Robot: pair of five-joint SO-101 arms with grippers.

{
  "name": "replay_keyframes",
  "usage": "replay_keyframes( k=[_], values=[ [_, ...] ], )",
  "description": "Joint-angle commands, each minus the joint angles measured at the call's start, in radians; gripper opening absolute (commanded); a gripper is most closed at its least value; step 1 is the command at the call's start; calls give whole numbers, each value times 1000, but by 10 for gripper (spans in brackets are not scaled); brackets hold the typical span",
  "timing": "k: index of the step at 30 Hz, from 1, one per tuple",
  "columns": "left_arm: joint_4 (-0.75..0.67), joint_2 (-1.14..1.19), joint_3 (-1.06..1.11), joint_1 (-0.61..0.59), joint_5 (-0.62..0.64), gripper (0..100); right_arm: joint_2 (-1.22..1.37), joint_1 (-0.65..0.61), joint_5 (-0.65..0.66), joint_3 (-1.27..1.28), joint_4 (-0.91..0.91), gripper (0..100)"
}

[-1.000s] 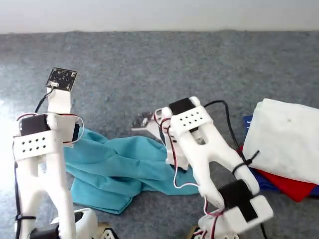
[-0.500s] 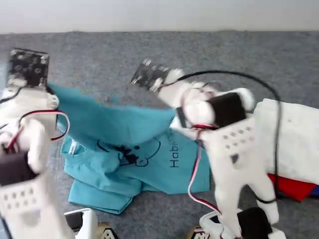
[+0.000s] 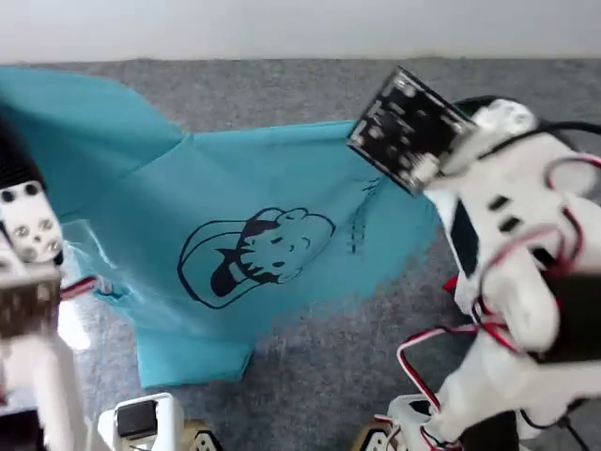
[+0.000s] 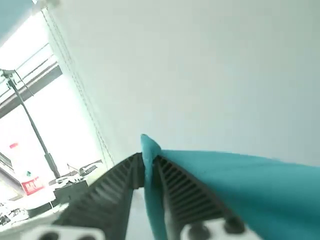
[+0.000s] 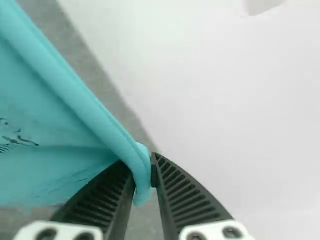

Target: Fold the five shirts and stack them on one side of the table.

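Observation:
A teal shirt (image 3: pixel 254 249) with a dark cartoon print hangs spread out in the air above the grey table (image 3: pixel 282 94), held up by both arms. My left gripper (image 4: pixel 147 167) is shut on one teal edge (image 4: pixel 240 185) of it, out of frame beyond the upper left of the high view. My right gripper (image 5: pixel 142 177) is shut on another edge, a rolled teal hem (image 5: pixel 75 107), at the upper right of the high view. The shirt's lower part trails down to the table near the front.
The right arm (image 3: pixel 507 263) rises high at the right and covers the stack of folded shirts, of which a red sliver (image 3: pixel 450 282) shows. The arm bases (image 3: pixel 141 423) stand at the table's front edge. A white wall runs behind the table.
Both arms have lifted sharply and pulled apart, raising the crumpled teal shirt off the table and stretching it open so the print shows.

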Motion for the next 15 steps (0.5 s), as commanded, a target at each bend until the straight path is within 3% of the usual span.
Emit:
replay_keyframes(
  k=[1,9,15],
  values=[
    [-23,0,-96,2,-28,12,-27,61,12,-106,35,8],
    [-31,2,-194,2,-29,12,-39,160,11,-259,41,8],
    [-161,0,-217,2,-112,12,-150,246,11,-206,42,8]
  ],
)
